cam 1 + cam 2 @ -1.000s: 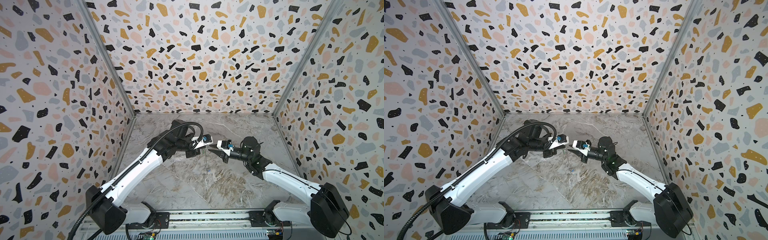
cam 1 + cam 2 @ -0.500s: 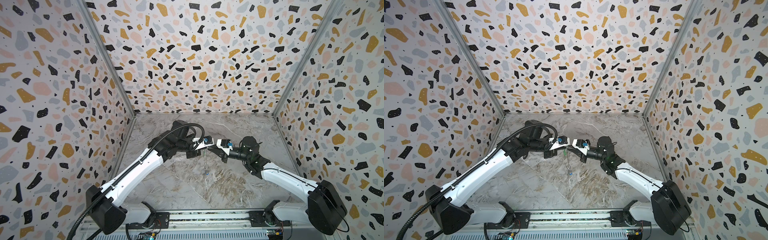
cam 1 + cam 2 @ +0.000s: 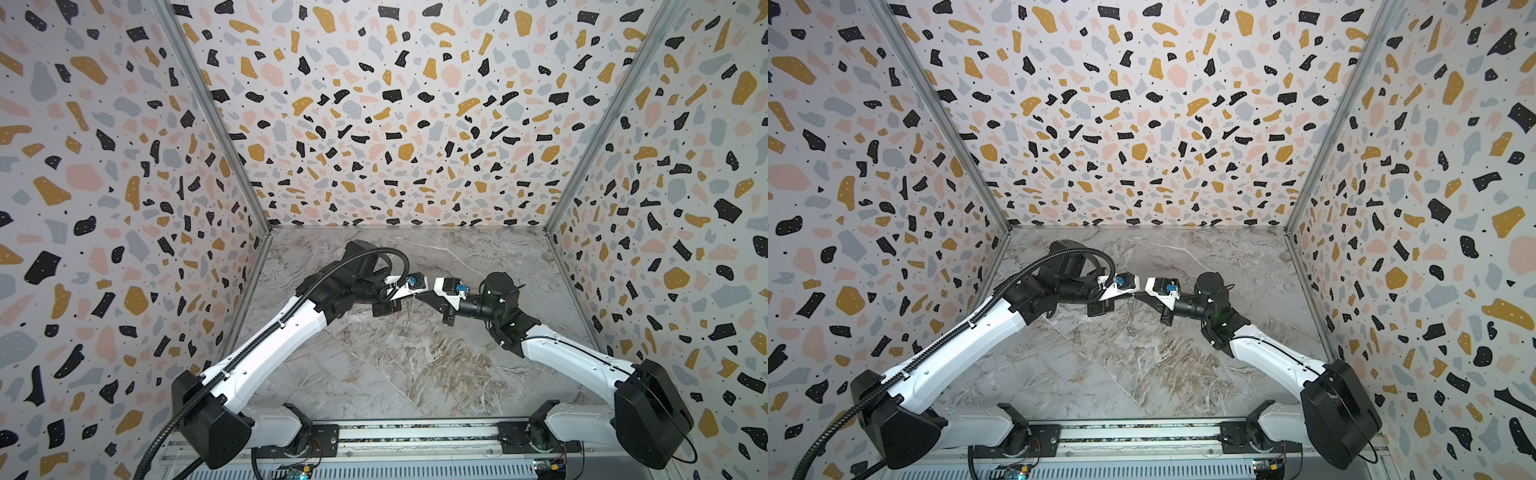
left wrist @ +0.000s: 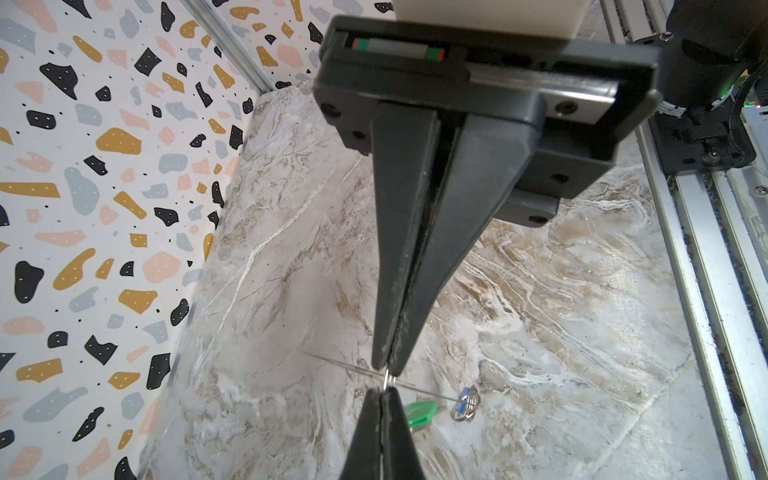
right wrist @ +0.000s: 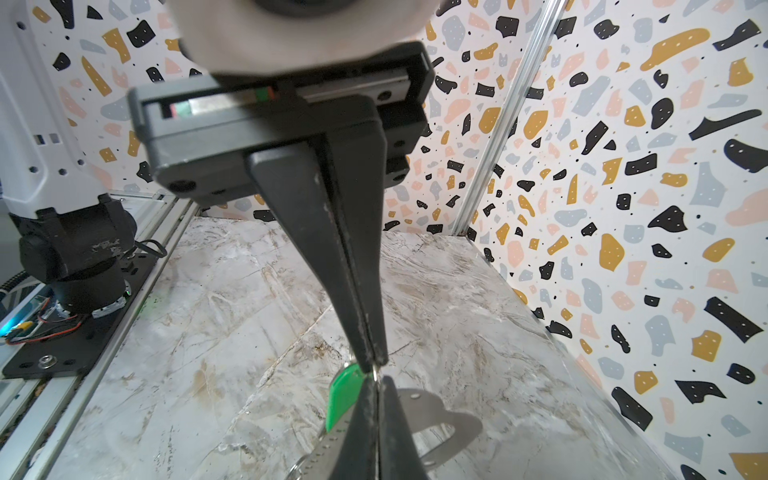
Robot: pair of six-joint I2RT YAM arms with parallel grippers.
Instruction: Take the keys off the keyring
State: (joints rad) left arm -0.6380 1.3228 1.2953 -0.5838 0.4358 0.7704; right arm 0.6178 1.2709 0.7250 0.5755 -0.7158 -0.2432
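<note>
Aluminium rail (image 3: 415, 440) runs along the near edge and carries both arm bases. Beyond it lies a broad stretch of marble tabletop (image 3: 395, 374), the widest open room in both top views. Patterned walls (image 3: 124, 208) close the table's left, right and far edges, and both arms reach in well apart from them.

Past that open stretch the two claws meet tip to tip above the middle of the table. The left gripper (image 4: 388, 365) is clenched, its fingers pressed together on a small wire ring (image 4: 388, 380). The right gripper (image 5: 372, 365) is clenched too, pinching the same ring from the opposite side.

The keyring (image 5: 461, 428) hangs just below the joined tips, its plate showing the oval cut-out. The green tag (image 4: 419, 413) hangs right beside the tips and the blue tag (image 4: 463, 401) a little further along, by a coil of wire. Whether the lowest end touches the marble cannot be told.
</note>
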